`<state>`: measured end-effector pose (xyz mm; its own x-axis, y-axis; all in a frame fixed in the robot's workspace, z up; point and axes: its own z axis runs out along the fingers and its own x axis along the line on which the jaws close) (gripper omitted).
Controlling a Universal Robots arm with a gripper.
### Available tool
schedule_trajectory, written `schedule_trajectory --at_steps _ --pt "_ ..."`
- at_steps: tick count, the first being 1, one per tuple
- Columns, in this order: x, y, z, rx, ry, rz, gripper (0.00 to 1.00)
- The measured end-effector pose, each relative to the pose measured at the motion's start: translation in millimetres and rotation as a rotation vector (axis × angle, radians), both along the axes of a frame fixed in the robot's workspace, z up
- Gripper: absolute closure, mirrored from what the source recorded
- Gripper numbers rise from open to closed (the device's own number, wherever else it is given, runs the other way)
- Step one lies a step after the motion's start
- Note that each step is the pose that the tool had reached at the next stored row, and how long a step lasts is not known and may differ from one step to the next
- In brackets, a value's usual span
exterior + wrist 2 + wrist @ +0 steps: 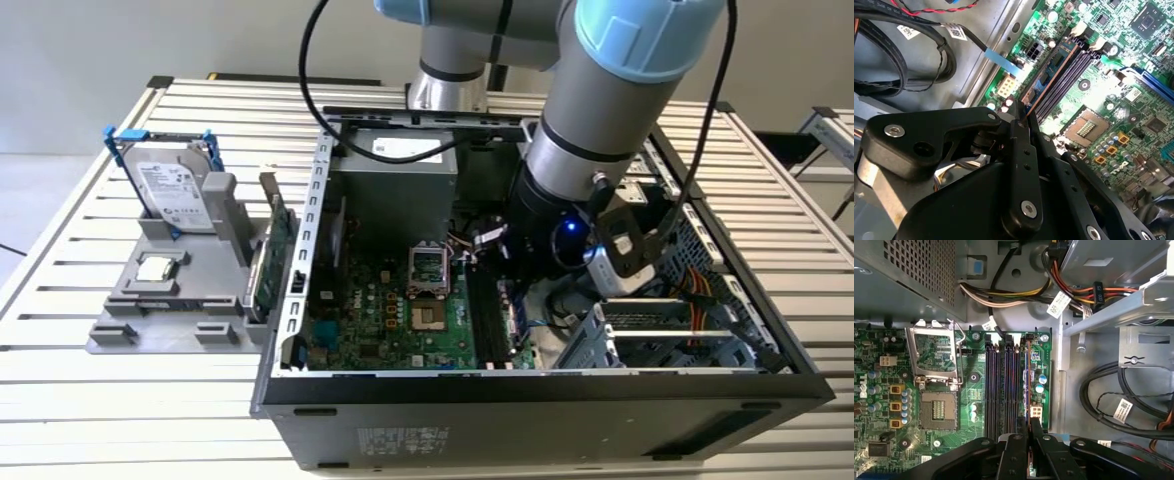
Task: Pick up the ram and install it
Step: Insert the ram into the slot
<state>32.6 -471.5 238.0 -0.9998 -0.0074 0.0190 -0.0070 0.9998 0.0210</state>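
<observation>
Pincer: lowered inside the open computer case, fingers closed together around the middle of the ram.
Ram: a thin stick held on edge above the motherboard, beside the empty dark slots; also seen in the first wrist view.
Arm: reaches down into the case.
Hard drive: upright in a grey holder on the table, well apart at the exterior view's left.

In the exterior view the arm's wrist blocks the gripper. In the second wrist view the ram runs behind the gripper — its near end hidden, the finger gap unreadable.
</observation>
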Motion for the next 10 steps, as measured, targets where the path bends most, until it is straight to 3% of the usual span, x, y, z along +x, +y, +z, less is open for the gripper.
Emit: schedule_trajectory --at_steps 10 --pt "-0.9 -1.6 -6.1 0.0002 0.0000 0.004 1.00"
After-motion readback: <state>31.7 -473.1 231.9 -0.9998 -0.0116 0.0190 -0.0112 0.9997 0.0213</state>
